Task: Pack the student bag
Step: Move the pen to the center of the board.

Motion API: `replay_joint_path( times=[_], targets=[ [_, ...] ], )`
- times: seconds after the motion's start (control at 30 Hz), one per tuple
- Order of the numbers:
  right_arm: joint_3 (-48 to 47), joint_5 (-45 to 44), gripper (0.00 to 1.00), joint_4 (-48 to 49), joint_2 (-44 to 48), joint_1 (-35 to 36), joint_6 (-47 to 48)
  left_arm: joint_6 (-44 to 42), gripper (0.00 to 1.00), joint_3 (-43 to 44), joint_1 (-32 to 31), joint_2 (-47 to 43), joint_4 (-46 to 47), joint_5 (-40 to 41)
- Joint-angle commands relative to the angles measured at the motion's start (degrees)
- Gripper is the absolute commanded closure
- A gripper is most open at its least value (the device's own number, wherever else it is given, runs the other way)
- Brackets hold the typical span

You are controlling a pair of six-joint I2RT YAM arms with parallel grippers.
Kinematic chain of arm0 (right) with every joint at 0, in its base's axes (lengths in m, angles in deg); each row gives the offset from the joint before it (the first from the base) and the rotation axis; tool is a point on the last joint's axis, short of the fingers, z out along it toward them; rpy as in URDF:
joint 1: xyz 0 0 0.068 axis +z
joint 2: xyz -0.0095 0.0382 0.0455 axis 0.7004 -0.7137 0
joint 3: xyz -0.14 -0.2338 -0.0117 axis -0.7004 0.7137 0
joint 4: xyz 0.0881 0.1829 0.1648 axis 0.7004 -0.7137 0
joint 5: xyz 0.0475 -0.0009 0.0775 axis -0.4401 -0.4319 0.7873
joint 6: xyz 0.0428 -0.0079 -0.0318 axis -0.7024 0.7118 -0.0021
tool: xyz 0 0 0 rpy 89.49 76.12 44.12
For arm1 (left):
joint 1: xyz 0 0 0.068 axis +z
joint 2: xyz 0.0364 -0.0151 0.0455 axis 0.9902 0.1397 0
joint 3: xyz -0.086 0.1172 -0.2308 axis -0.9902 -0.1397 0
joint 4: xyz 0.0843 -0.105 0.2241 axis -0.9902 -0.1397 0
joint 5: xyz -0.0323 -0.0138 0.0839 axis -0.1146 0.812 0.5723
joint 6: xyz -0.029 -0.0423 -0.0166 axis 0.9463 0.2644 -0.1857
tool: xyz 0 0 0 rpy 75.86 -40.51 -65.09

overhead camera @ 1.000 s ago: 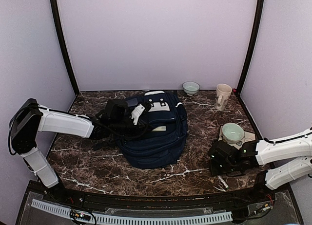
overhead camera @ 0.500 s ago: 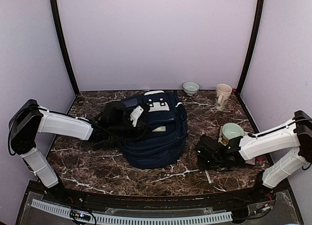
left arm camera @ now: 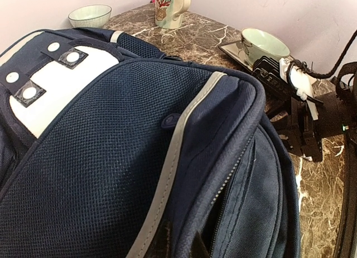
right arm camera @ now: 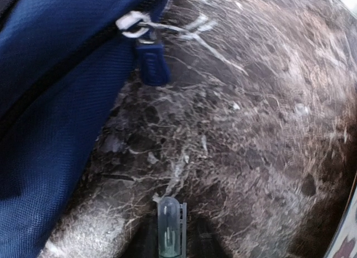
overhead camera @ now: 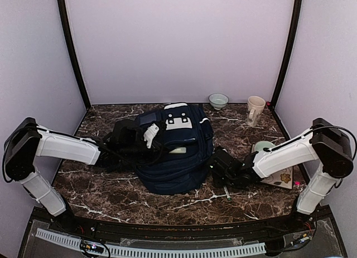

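Observation:
The student bag is a large navy backpack lying flat mid-table, with its grey-white patch at the far end. My left gripper is at the bag's left top and is shut on a fold of the bag's fabric beside an open zipper; the fingertips only just show. My right gripper is low at the bag's right side and is partly open around a pen with a clear cap, which points at the bag's side near a blue zipper pull. The pen's tail sticks out behind.
A pale green bowl and a cream mug stand at the back right. Another green bowl sits on a flat tray at the right, behind my right arm. Purple walls close three sides.
My right arm has swung left across the table with the pen, from beside the tray to the bag's right side. My left gripper and the bag's top shifted slightly left.

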Motion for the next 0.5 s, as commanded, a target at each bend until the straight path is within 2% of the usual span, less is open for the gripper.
replay_joint_path(
  times=[0.0,0.07,0.13,0.3,0.47],
  targets=[
    [3.92,5.26,0.63,-0.27,2.52,-0.34,1.55,1.09,1.00,-2.38,-0.18,-1.95,-1.96,0.57],
    [5.73,6.13,0.53,-0.61,6.05,-0.40,1.27,1.18,1.00,-2.47,-0.18,-1.83,-1.92,0.51],
    [7.59,7.96,0.48,-0.74,9.74,-0.42,1.14,1.11,1.00,-2.42,-0.20,-1.88,-2.09,0.52],
    [10.83,14.78,0.47,-2.63,16.15,-0.44,1.67,1.10,1.00,-2.33,-0.18,-1.89,-2.36,0.58],
    [12.41,18.20,0.51,-5.70,19.37,-0.02,1.08,1.16,1.00,-2.05,-0.18,-1.43,-2.41,0.58]
  ],
)
